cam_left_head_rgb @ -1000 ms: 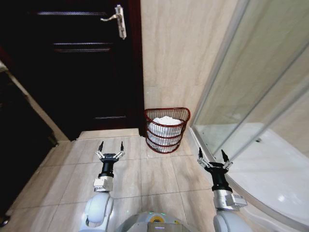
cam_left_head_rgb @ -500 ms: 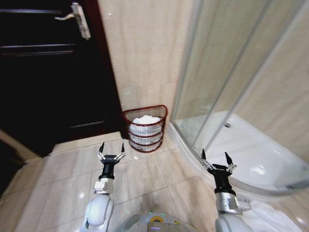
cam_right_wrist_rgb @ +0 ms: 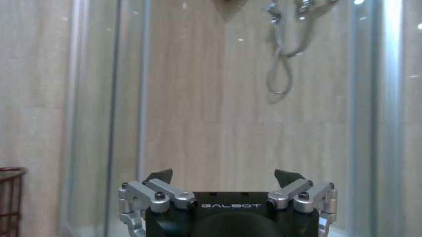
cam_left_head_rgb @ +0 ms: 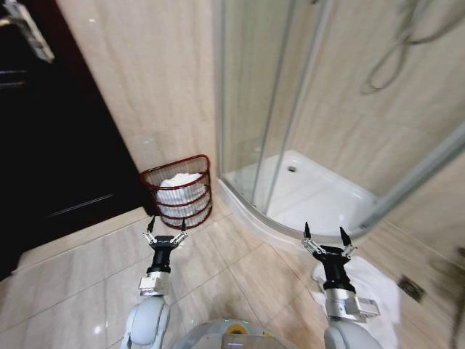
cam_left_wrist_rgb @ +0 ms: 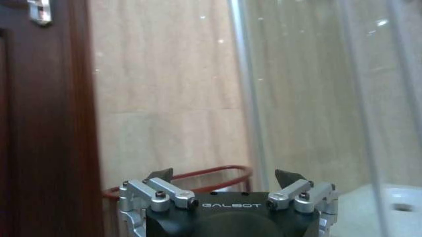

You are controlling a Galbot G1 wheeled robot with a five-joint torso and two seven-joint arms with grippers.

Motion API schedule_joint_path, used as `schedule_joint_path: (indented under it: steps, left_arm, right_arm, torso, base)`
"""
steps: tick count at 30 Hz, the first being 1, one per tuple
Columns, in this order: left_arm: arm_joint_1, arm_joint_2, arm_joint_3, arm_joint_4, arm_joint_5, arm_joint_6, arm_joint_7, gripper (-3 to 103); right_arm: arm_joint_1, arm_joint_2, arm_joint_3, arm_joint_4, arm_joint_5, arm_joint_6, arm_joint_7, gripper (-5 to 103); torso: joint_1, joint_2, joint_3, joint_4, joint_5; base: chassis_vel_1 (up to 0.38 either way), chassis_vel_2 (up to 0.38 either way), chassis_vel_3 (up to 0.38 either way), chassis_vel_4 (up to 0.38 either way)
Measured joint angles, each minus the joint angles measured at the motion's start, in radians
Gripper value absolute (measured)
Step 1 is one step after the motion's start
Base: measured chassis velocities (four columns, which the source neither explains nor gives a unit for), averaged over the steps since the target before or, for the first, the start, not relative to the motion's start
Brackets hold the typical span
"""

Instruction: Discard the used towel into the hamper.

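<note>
Left gripper [cam_left_head_rgb: 166, 235] fingers spread, holding nothing; held forward at low height over the tile floor [cam_left_head_rgb: 80, 276]. Right gripper [cam_left_head_rgb: 324, 241] also splayed and empty, held forward near the curved edge of the shower tray [cam_left_head_rgb: 305, 196].

Hamper [cam_left_head_rgb: 178, 190] stands on the floor against the tiled wall [cam_left_head_rgb: 145, 80], between the dark door [cam_left_head_rgb: 43, 145] and the glass shower enclosure [cam_left_head_rgb: 254, 109]. It lies ahead of the left fingers and just beyond them; the right gripper is well apart from it, off to the side. Left arm clearly nearer. In the left wrist view the hamper's red rim [cam_left_wrist_rgb: 211, 175] shows just past the fingertips [cam_left_wrist_rgb: 161, 174], roughly centred between them.

Hamper is upright, open at the top, with white cloth [cam_left_head_rgb: 178, 182] inside, piled up close to the rim. Cannot tell from that whether the towel is in yet. White cloth or mat lies on the floor by the right arm, beside the shower tray; cannot tell what it is.
</note>
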Motion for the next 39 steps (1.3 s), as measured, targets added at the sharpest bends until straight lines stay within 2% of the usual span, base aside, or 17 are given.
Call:
schedule_joint_path:
  steps: [24,28,35,39]
  left_arm:
    - [-0.021,0.016,0.004,0.039,-0.029,-0.028,0.002,100]
    - [-0.031,0.017,0.010,0.039,-0.081,-0.040,0.002,100]
    - [-0.032,0.015,0.014,0.039,-0.091,-0.044,0.002,100]
    - [-0.033,0.014,0.015,0.040,-0.090,-0.044,0.002,100]
  right_arm:
    - [-0.012,-0.007,-0.051,-0.008,-0.039,0.008,0.028,100]
    - [-0.008,-0.022,-0.069,-0.020,-0.042,0.008,0.055,100]
    - [0.005,-0.041,-0.094,-0.032,-0.024,0.004,0.131,100]
    - [0.005,-0.046,-0.087,-0.041,-0.026,-0.008,0.146,100]
  torso:
    - [0.000,0.000,0.000,-0.0003,-0.0001]
    - [0.000,0.000,0.000,-0.0003,-0.0001]
    - [0.000,0.000,0.000,0.0002,-0.0002]
    - [0.000,0.000,0.000,-0.0001,-0.0001]
  base:
    - [-0.104,-0.142,-0.138,-0.112]
    - [-0.059,-0.135,-0.134,-0.068]
    - [-0.004,-0.037,-0.041,0.003]
    - [0.000,0.000,0.000,0.000]
